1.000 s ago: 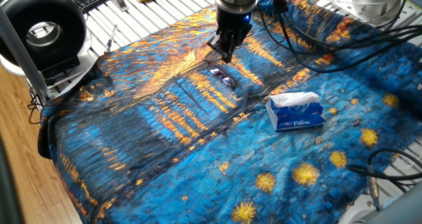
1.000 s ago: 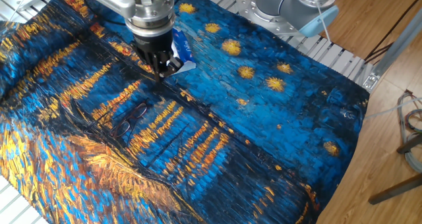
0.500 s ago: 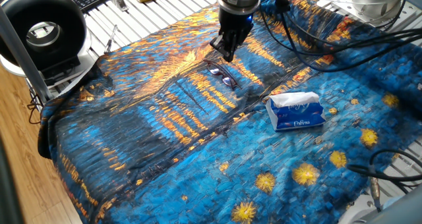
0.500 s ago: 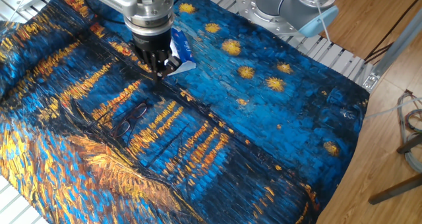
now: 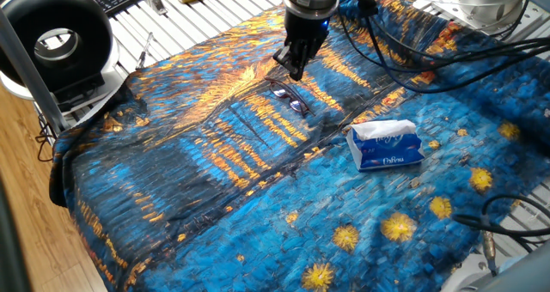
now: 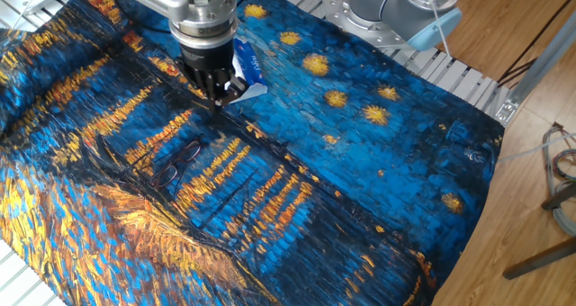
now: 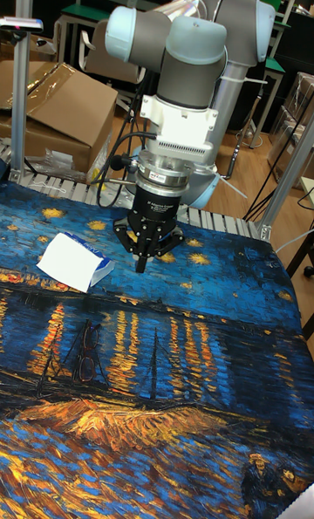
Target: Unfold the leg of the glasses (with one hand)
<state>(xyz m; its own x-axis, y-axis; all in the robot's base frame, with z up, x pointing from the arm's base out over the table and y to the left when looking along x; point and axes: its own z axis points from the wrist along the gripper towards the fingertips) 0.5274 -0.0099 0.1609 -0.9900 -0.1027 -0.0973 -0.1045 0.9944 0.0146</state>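
The glasses (image 5: pixel 290 97) lie flat on the blue and orange painted cloth, thin dark wire frames with faintly purple lenses. They also show as a dark outline (image 6: pixel 178 162) in the other fixed view and as the glasses (image 7: pixel 87 353) in the tall view. The hand, a black gripper (image 5: pixel 295 71) with a blue light, hangs above the cloth just behind the glasses and apart from them. Its fingers (image 7: pixel 139 264) are pressed together into one point, with nothing between them. In the other fixed view the gripper (image 6: pixel 219 99) sits above and to the right of the glasses.
A blue and white tissue pack (image 5: pixel 385 144) lies on the cloth (image 5: pixel 215 180) right of the glasses, close behind the gripper (image 6: pixel 247 69) in the other fixed view. Black cables (image 5: pixel 430 60) trail across the cloth's far right. A round black-and-white device (image 5: pixel 56 43) stands at the left edge.
The gripper has stayed at about the same height above the cloth over the past second and now holds still. The glasses have not moved.
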